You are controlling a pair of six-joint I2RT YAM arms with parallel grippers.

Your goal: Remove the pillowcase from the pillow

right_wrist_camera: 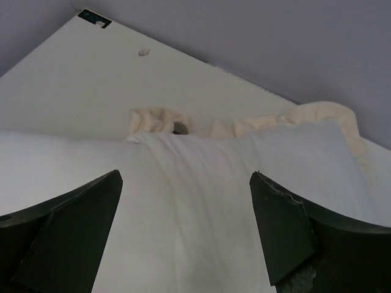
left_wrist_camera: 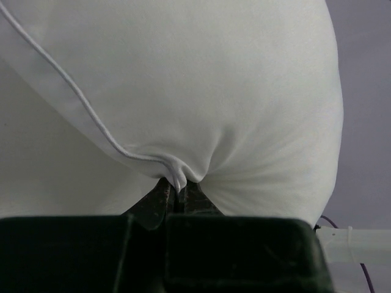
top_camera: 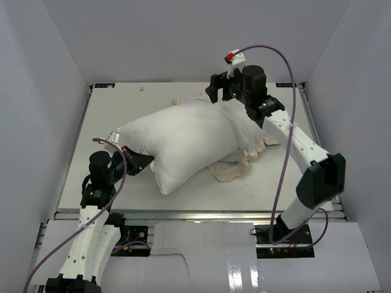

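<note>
White table (top_camera: 110, 116) carries the plump pillow (top_camera: 183, 143) at its middle, right end inside the bunched, cream-frilled pillowcase (top_camera: 235, 170). The right gripper (right_wrist_camera: 186, 176) hangs above that end, jaws wide apart. The left gripper (top_camera: 145, 160) is clamped on the middle of the pillow's left edge.

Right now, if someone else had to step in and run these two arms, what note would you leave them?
Left gripper: shut, pinching the middle of the pillow's left edge.
Right gripper: open, holding nothing, hovering over the pillow's far-right end.
Pillowcase: bunched at the pillow's right end, its cream frill lying on the table. Thin fabric appears to cover that end.
Done: most of the pillow is bare.
Left: grip the case again and pull it off the right end while the left gripper holds the pillow.
</note>
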